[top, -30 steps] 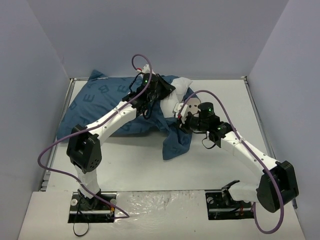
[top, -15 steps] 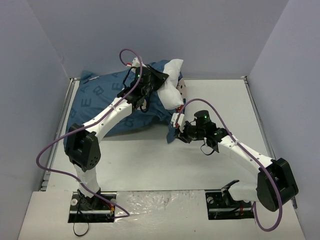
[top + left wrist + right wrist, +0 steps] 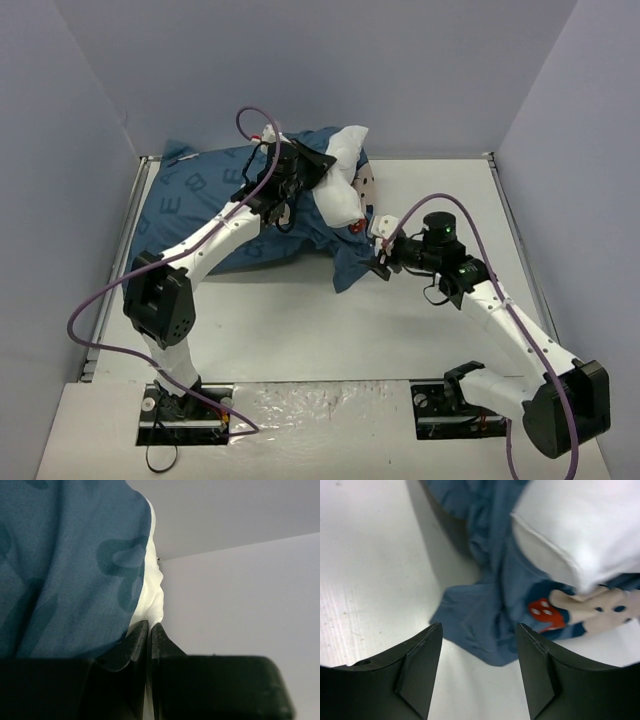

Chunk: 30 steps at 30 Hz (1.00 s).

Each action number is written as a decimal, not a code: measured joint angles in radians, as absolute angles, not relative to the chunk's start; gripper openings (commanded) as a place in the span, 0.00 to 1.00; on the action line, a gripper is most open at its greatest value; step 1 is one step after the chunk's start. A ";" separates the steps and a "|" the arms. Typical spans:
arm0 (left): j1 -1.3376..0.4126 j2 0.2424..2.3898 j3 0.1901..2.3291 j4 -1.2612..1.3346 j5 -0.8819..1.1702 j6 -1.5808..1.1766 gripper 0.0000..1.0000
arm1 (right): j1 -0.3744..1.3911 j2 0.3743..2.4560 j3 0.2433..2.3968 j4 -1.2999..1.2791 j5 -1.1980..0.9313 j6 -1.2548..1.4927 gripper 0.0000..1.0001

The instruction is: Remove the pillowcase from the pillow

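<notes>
Though pressed nearly shut, grips a white fold of the pillow (image 3: 154, 595) in the left gripper (image 3: 149, 626), with the teal pillowcase (image 3: 60, 570) draped against the left finger. Seen from above, holds that bare pillow end raised near 12 o'clock of the table (image 3: 300, 330), with the rest under bunched pillowcase toward 10 o'clock. Hovers with the right gripper (image 3: 479, 630) spread wide and empty over the pillowcase's loose hem, at 4 o'clock of the white end. Shows a red dotted bow (image 3: 547, 612) just beside that end.
</notes>
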<state>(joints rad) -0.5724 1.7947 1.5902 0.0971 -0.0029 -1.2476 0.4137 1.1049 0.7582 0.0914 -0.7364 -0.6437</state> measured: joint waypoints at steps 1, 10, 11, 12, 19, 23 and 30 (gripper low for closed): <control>-0.572 1.785 1.576 0.102 0.002 -1.251 0.02 | 0.388 1.085 0.758 0.098 -0.751 -0.644 0.57; -0.560 1.706 1.485 0.134 0.033 -1.275 0.02 | 0.323 1.219 0.709 0.297 -0.840 -0.551 0.67; -0.560 1.697 1.475 0.140 0.033 -1.276 0.02 | 0.333 1.251 0.703 0.329 -0.845 -0.527 0.67; -0.560 1.686 1.464 0.142 0.035 -1.277 0.02 | 0.348 1.279 0.699 0.356 -0.846 -0.501 0.68; -0.560 1.628 1.402 0.160 0.034 -1.293 0.02 | 0.445 1.391 0.673 0.620 -0.759 -0.259 0.29; -0.560 1.584 1.355 0.177 0.030 -1.312 0.02 | 0.447 1.441 0.662 0.724 -0.719 -0.147 0.00; -0.560 1.565 1.345 0.190 0.011 -1.349 0.02 | 0.529 1.451 0.606 0.704 -0.791 -0.162 0.00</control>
<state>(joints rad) -0.5598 1.5654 1.3449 0.1902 0.0113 -1.3487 0.5285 1.4509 0.6060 0.7040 -0.7906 -0.1616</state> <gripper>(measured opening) 0.041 0.005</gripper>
